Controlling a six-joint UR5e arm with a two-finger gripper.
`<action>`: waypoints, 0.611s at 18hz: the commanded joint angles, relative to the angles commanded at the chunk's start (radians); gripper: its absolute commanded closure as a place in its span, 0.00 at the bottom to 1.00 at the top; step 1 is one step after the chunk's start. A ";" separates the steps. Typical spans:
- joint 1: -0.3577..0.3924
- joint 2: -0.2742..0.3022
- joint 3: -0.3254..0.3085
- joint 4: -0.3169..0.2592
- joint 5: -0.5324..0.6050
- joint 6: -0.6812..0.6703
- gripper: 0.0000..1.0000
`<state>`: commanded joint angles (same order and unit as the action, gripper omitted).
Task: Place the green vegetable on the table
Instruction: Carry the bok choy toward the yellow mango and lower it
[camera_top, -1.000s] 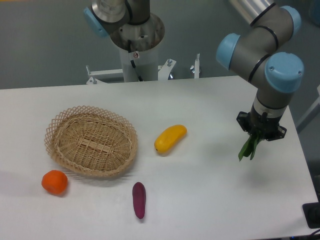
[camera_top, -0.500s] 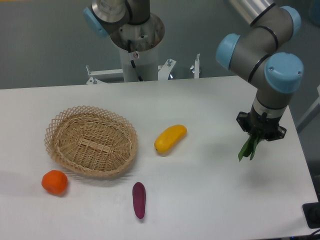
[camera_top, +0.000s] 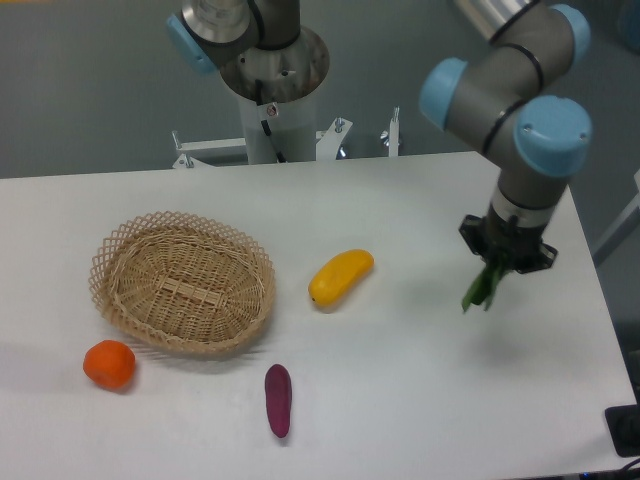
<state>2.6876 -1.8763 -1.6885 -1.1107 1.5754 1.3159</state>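
From the fixed camera, the gripper (camera_top: 503, 262) has shifted a little left and up from where it hung a moment ago, its jaws clamped on the green vegetable (camera_top: 481, 286), whose leaves dangle above the right side of the table (camera_top: 420, 400). Looks like it is being carried inward, not yet lowered; the yellow fruit (camera_top: 340, 277) lies well apart.

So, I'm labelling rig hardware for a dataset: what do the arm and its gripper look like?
The arm is made of grey cylindrical segments with light-blue round caps at the joints. The gripper is small and black, mounted below a grey wrist. No markings or loose cables show on the arm itself. Behind the table stands a pale cylindrical pedestal with a thin cable and a small red-and-white tag.
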 joint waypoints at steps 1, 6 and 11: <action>-0.008 0.029 -0.041 0.009 0.002 0.020 0.90; -0.055 0.132 -0.200 0.011 -0.043 0.071 0.90; -0.127 0.174 -0.280 0.011 -0.086 0.128 0.86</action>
<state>2.5604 -1.7027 -1.9680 -1.0998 1.4895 1.4434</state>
